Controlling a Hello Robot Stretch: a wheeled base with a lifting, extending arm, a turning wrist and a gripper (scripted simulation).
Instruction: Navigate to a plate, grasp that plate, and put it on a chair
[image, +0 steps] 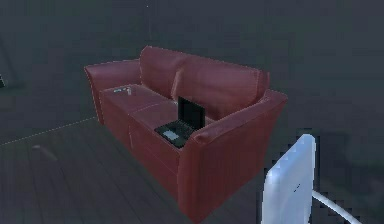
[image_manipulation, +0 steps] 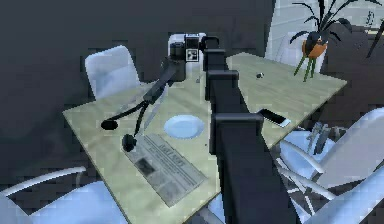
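Arm side view: plate (image_manipulation: 183, 126), pale and round, lies flat on a light wood table (image_manipulation: 300, 95), about mid-table, just left of the dark arm (image_manipulation: 240, 160) that rises from the bottom edge. A folded newspaper (image_manipulation: 168, 168) lies on the near side of the plate, close to it but apart.

The gripper (image_manipulation: 120, 133) reaches down-left from the two white squares (image_manipulation: 190, 46) at the arm's far end. Its thin fingers (image_manipulation: 130, 142) end low over the tabletop, left of the plate and near the newspaper's far corner. Can't tell whether it holds anything, or whether it touches the table or the paper. The plate itself rests on the table, apart from the fingers.

Chairs round the table, all white: far chair (image_manipulation: 112, 68) at the table's upper-left side, right chair (image_manipulation: 345, 150), near-left chair (image_manipulation: 45, 195) at the bottom corner. A small flat dark thing (image_manipulation: 272, 117) lies on the table right of the arm. A plant (image_manipulation: 318, 30) in an orange pot stands on the table's far-right end.

Forward view: a red sofa (image: 220, 130) against a dark wall, with a laptop (image: 183, 120) lid up on its seat. A white chair back (image: 290, 185) shows at lower right.
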